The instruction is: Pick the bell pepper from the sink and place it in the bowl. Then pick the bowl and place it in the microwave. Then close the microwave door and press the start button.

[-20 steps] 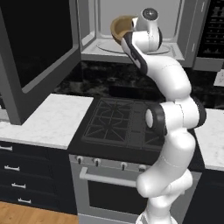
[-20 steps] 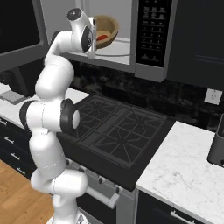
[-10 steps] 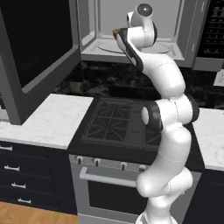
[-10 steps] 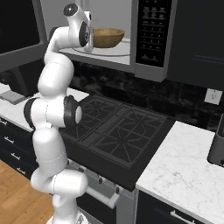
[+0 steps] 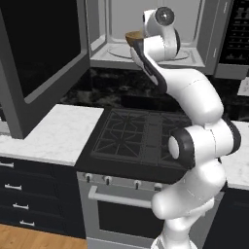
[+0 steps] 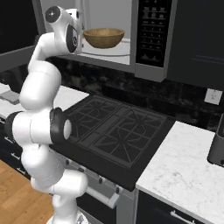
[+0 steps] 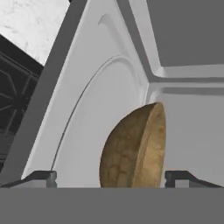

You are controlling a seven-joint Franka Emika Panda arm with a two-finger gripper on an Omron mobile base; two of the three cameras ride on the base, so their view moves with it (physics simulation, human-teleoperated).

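The tan wooden bowl (image 6: 103, 37) sits upright on the glass turntable (image 7: 100, 113) inside the open microwave (image 6: 153, 39). In the hand view the bowl (image 7: 133, 148) appears side-on, because the hand is rolled. My gripper (image 7: 111, 177) is open at the microwave's mouth. Its fingertips (image 7: 43, 177) stand wide on either side of the bowl without touching it. From the left base view the white hand (image 5: 158, 29) covers most of the bowl (image 5: 132, 36). The microwave door (image 5: 44, 63) hangs open to the left. The bowl's wall hides the bell pepper. The sink is out of view.
A black gas cooktop (image 5: 141, 136) lies below the microwave, with the oven front under it. White marble counters flank it on the left (image 5: 53, 131) and right (image 6: 188, 170). A dark appliance (image 6: 217, 148) stands at the right counter's far edge.
The bowl went from tilted in my grip at the microwave's mouth to upright on the turntable. My fingers have let go, and the hand has drawn back toward the opening.
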